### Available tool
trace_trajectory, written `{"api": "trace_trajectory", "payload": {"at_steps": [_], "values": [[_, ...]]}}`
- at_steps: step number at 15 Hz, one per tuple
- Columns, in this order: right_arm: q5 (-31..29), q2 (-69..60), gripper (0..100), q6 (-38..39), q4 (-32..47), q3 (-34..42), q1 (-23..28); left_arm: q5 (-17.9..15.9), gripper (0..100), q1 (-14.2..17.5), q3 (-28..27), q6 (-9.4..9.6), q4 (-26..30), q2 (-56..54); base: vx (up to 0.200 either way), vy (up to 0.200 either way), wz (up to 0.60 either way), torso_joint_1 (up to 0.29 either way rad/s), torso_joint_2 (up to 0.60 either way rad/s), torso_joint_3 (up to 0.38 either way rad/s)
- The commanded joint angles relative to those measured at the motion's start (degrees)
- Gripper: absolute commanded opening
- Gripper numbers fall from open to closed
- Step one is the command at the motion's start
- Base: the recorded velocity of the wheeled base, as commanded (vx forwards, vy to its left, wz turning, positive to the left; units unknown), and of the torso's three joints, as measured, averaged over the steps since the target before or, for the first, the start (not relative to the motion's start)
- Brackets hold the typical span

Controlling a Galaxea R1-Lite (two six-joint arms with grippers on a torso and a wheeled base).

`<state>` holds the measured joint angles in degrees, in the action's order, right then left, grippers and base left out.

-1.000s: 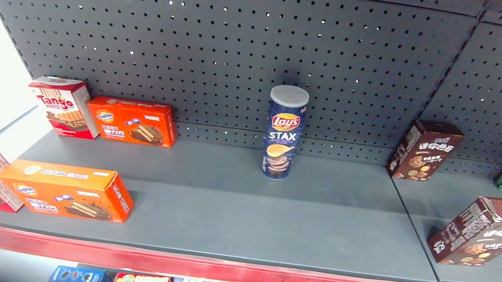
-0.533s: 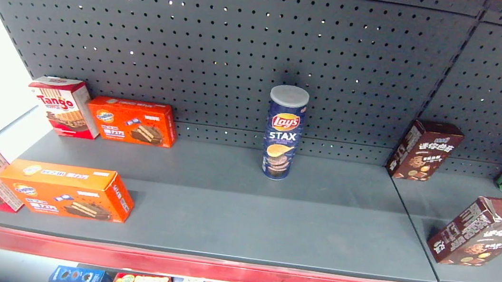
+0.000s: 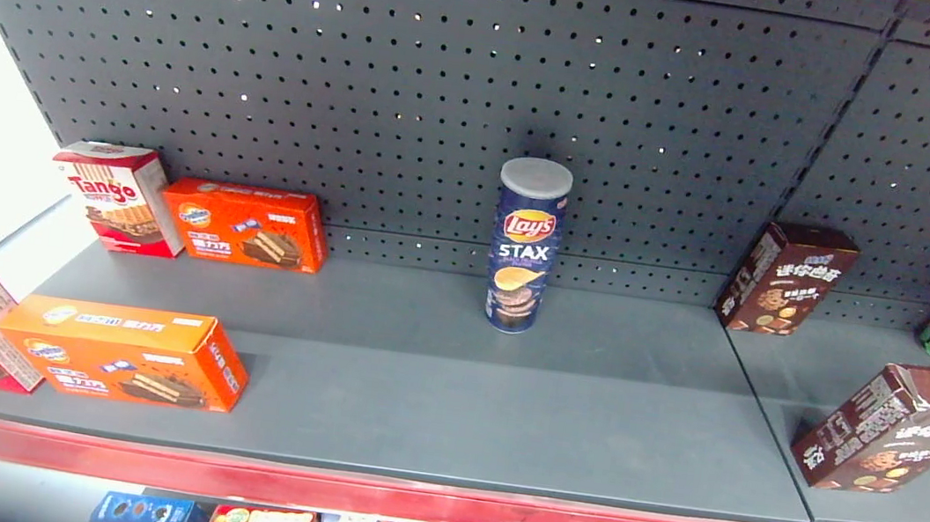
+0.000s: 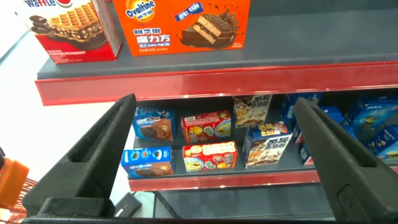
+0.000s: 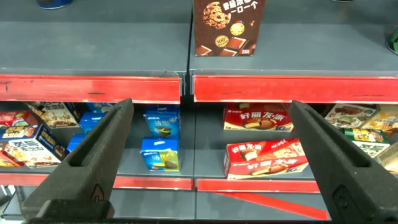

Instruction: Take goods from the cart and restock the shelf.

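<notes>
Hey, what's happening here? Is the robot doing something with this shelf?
Nothing is being handled right now. The left gripper and right gripper are both open and empty, facing the shelf. On it, a blue chip can stands upright alone near the back, with orange boxes to its left and brown boxes to its right. Restocking looks unfinished.

Logos and printed lettering stand on the upright blue crisp can (image 3: 527, 246) at the far middle of the shelf (image 3: 412, 405), on the red-and-white wafer boxes (image 3: 118, 196) and orange cake boxes (image 3: 243, 225) at left, and on the brown cookie boxes (image 3: 785, 280) at right.
</notes>
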<state>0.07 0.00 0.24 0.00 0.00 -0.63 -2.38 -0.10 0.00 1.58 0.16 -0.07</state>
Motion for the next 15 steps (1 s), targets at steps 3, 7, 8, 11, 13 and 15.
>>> {"api": "trace_trajectory", "payload": {"at_steps": [3, 7, 8, 11, 13, 15], "values": [[-0.07, 0.0, 100, 0.11, 0.0, 0.0, 0.02, 0.0, 100, 0.01, 0.0, 0.0, 0.02, 0.07, 0.0, 0.0, 0.2, 0.001, 0.0, 0.001], [-0.07, 0.0, 100, 0.11, 0.0, 0.0, 0.02, 0.0, 100, 0.01, 0.0, 0.0, 0.02, 0.07, 0.0, 0.0, 0.6, 0.0, 0.01, 0.002], [-0.07, 0.0, 100, 0.11, 0.0, 0.0, 0.02, 0.0, 100, 0.01, 0.0, 0.0, 0.02, 0.07, 0.0, 0.0, 0.6, 0.007, -0.01, 0.002], [-0.07, 0.0, 100, 0.11, 0.0, 0.0, 0.02, 0.0, 100, 0.01, 0.0, 0.0, 0.02, 0.07, 0.0, 0.0, 0.6, 0.001, 0.01, 0.002], [-0.07, 0.0, 100, 0.11, 0.0, 0.0, 0.02, 0.0, 100, 0.01, 0.0, 0.0, 0.02, 0.07, 0.0, 0.0, 0.6, 0.005, 0.0, 0.005], [0.01, 0.0, 100, 0.11, 0.0, 0.0, 0.02, 0.0, 100, 0.01, 0.0, 0.0, 0.02, 0.07, 0.0, 0.0, 0.6, 0.007, 0.0, 0.002]]}}
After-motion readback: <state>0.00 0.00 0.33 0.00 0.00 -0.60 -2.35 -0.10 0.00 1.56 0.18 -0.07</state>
